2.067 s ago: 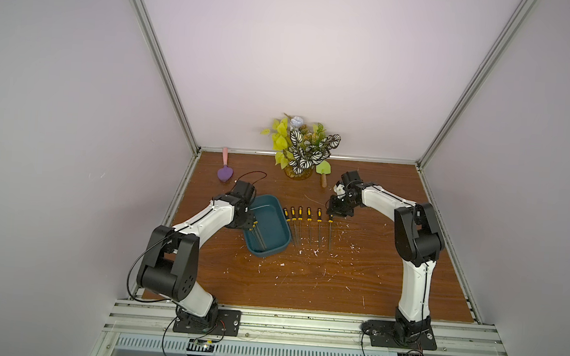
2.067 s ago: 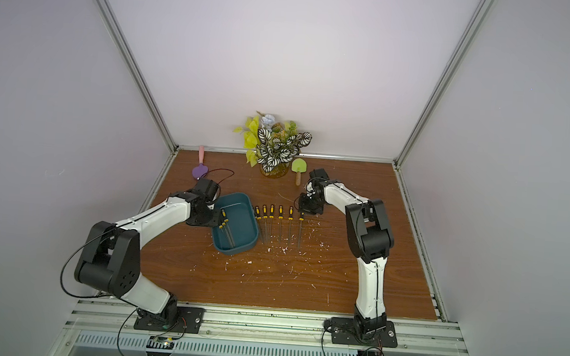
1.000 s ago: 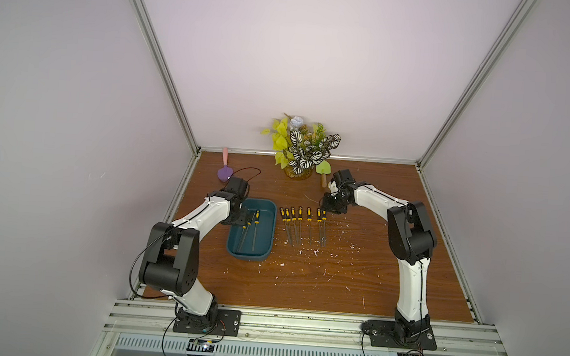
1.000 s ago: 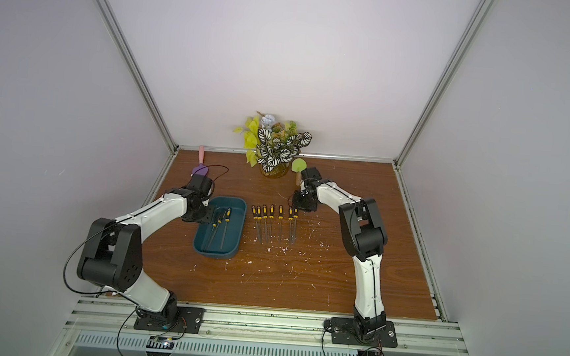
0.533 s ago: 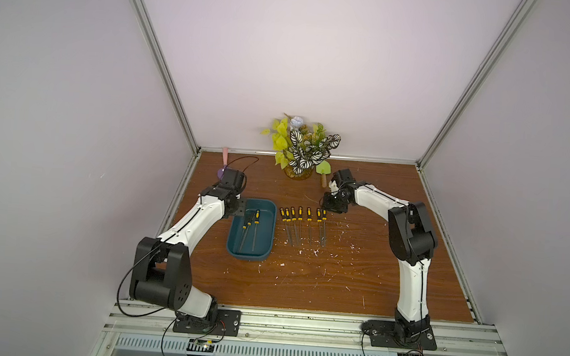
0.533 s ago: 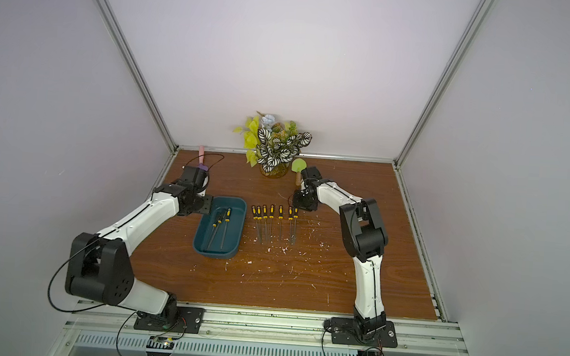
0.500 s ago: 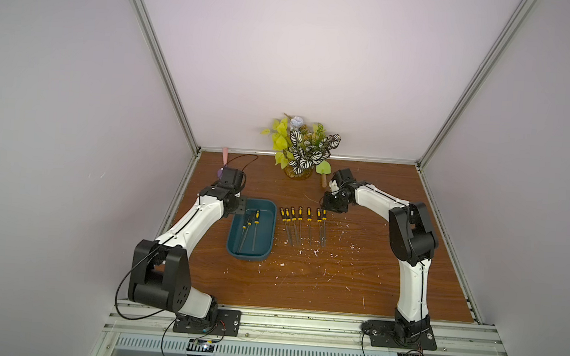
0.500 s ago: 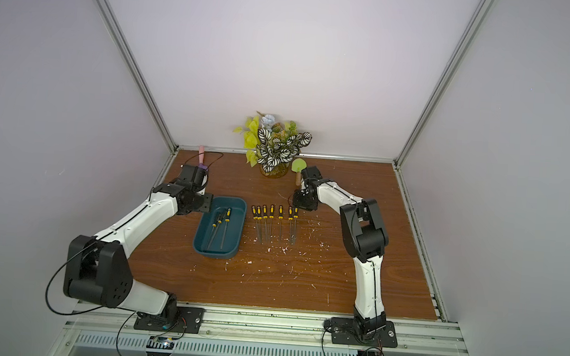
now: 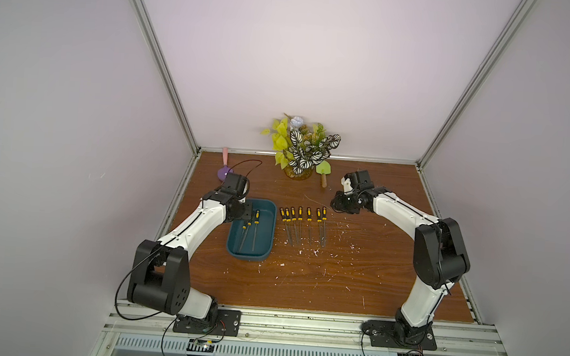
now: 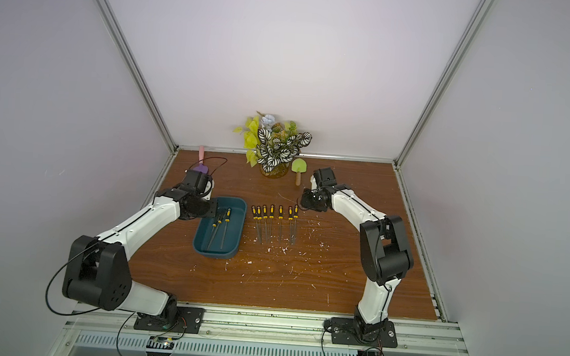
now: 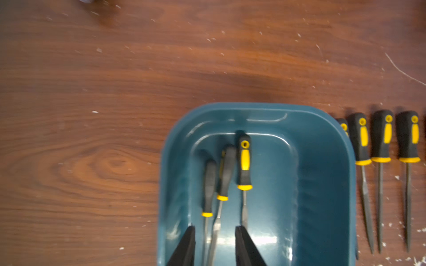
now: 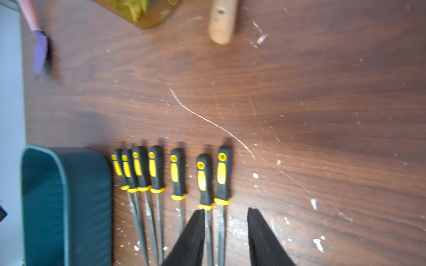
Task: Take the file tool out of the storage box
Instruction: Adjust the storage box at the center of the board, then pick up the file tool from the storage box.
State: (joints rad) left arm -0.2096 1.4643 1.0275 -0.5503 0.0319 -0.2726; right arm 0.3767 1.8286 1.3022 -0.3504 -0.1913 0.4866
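Note:
The dark teal storage box (image 9: 250, 248) (image 10: 203, 245) stands left of centre on the brown table. Three black-and-yellow file tools (image 11: 244, 161) lie inside it, handles toward the far end. My left gripper (image 11: 215, 228) (image 9: 249, 208) hangs open over the box's far end. Its fingers (image 11: 190, 244) hover well above the files. My right gripper (image 12: 226, 210) (image 9: 335, 204) is open just above the right end of a row of several files (image 9: 303, 218) lying on the table beside the box.
A potted plant (image 9: 301, 149), a green trowel with a wooden handle (image 9: 324, 173) and a purple spatula (image 9: 224, 171) stand along the back wall. White chips litter the table (image 9: 303, 283). Metal frame posts rise at the back corners.
The left arm, drawn back toward the far left corner half a second ago, has come over the box's far end and its jaws are open as before. The right arm has risen and its jaws have opened a little.

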